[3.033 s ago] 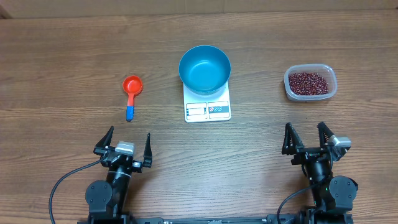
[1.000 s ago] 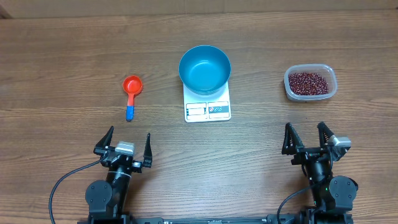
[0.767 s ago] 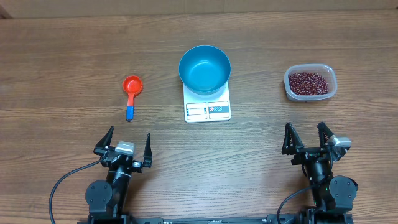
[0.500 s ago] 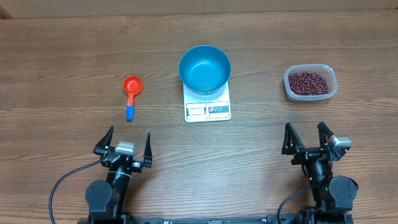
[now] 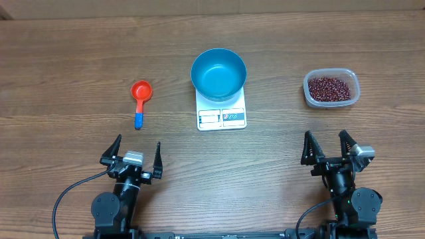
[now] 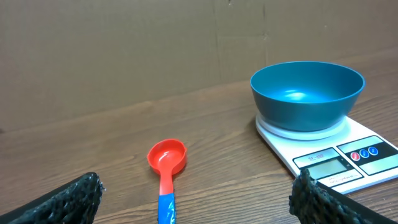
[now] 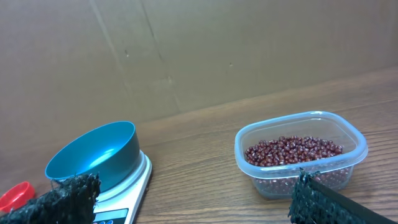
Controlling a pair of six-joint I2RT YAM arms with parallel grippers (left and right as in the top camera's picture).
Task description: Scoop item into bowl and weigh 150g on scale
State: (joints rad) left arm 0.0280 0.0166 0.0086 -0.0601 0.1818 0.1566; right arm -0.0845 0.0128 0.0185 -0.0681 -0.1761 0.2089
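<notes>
Tabletop (image 5: 66, 60): brown wood, carrying everything.
Scoop (image 5: 139, 105): is lying ahead of the left fingers (image 5: 157, 154), handle pointing toward them.
Grip: left and right fingers (image 5: 307, 149) are gaping wide, empty.

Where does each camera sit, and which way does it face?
Overhead: above table, looking straight down; left arm and right arm at near edge, jaws open.
Left wrist: low, facing scoop and bowl on scale; own fingertips in bottom corners.
Right wrist: low, facing tub of beans; fingertips likewise.
Shared: both wrists see bowl and scale.
</notes>
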